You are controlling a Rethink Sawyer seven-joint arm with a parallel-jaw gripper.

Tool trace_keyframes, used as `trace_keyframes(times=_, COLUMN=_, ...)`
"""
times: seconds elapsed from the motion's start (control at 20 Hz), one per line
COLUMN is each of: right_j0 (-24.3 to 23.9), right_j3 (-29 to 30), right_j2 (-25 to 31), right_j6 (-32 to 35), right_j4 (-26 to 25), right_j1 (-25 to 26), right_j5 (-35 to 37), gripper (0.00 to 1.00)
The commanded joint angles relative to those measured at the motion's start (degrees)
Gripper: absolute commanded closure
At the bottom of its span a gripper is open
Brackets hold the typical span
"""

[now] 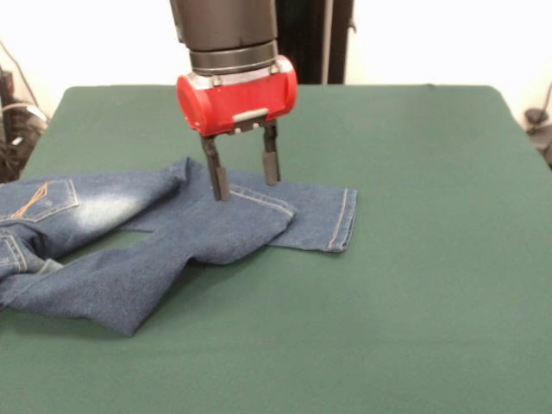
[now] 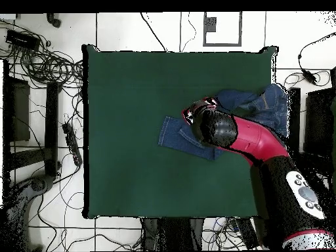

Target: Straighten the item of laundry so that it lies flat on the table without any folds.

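The item of laundry, a small pair of blue jeans, lies crumpled at the left of the green table. Its waist and orange-stitched pocket reach the left edge. One leg stretches right to a hem near the middle, and the other leg is folded across it towards the front. My gripper stands open, pointing straight down. Its two black fingertips are at or just above the cloth where the legs overlap, with nothing held. In the overhead view the arm's wrist hides the fingers; the jeans show beside it on the table.
In the overhead view the jeans' waist end lies at the table's right edge. Cables and dark boxes lie on the floor around the table. Green cloth stretches bare to the right and front in the front view.
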Motion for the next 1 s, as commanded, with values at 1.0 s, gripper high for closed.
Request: trace_keyframes(times=1.0, right_j0=9.27, right_j3=3.52, right_j2=2.06, right_j6=12.54, right_j4=0.18, right_j1=5.65, right_j5=-2.03, gripper=0.0)
